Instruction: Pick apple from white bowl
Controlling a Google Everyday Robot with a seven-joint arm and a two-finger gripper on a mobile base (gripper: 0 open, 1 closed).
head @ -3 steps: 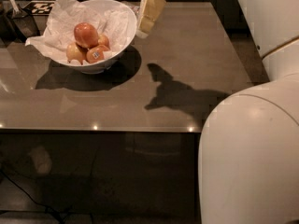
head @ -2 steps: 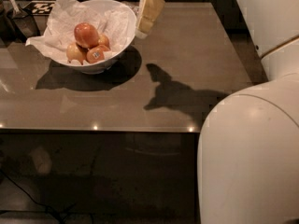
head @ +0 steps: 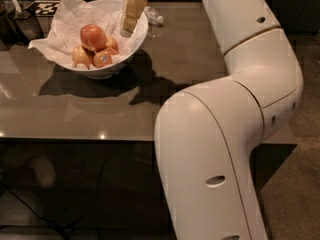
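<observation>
1. The white bowl (head: 107,70) stands on the far left part of the brown table (head: 50,111), lined with crumpled white paper (head: 60,19) that spills over its left rim.
2. The apple (head: 93,36), the largest one and red-orange, lies in the bowl on top of the other fruit, left of the bowl's middle.
3. Just below it and to the right lies a smaller orange-red apple (head: 102,59) with a sticker, touching it.
4. A yellowish apple (head: 80,56) lies at the lower left of the pile, and another small apple (head: 113,43) shows to the right of the large one.
5. The pincer (head: 127,31) hangs point-down over the right side of the bowl, inside its rim and to the right of the apple, apart from it.
6. The pincer is open; it holds nothing visible.
7. The white robot arm (head: 215,149) fills the right foreground, bending up and back toward the bowl.
8. The bowl and arm cast dark shadows on the table.
</observation>
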